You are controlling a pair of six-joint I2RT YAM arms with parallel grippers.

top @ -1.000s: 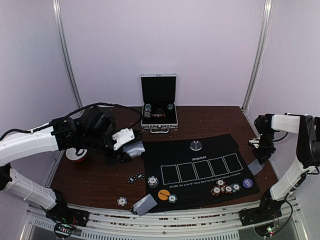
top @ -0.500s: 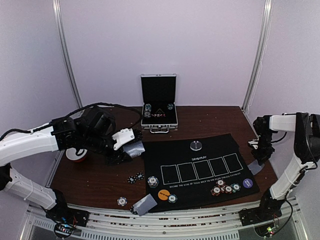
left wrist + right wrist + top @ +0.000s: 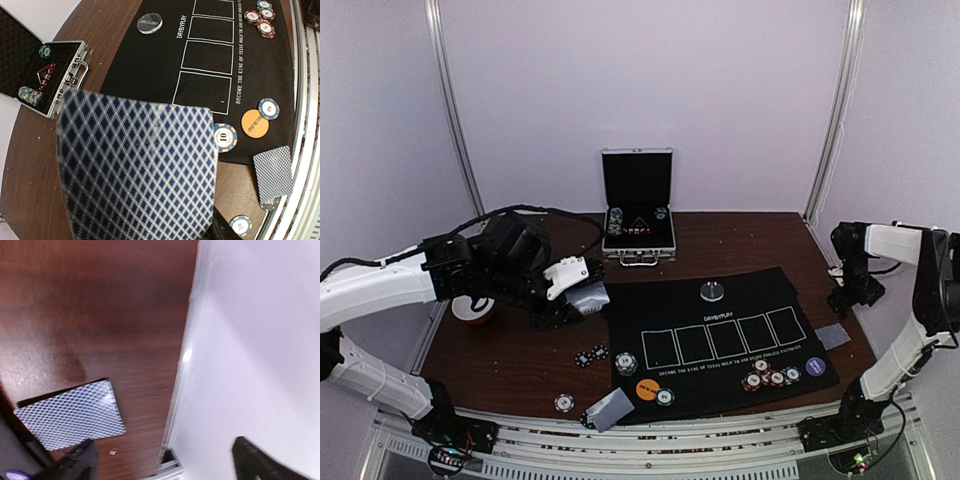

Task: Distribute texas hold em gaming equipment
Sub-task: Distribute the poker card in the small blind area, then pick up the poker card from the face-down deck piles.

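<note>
My left gripper hovers over the brown table left of the black mat, shut on grey-blue playing cards. Their diamond-patterned back fills the left wrist view and hides the fingers. My right gripper stands open at the table's right edge, nothing between its fingers. A single card lies flat on the wood just below it, off the mat's right edge, also seen as the card in the right wrist view. On the mat lie a silver button, an orange button, a purple button and a cluster of chips.
The open silver case stands at the back centre. A red-and-white round thing sits under the left arm. Loose chips and a face-down card lie near the front edge. The white wall is close beside the right gripper.
The right gripper has opened and drawn back up from the card, which now lies free on the table. The left arm and its cards have not moved.
</note>
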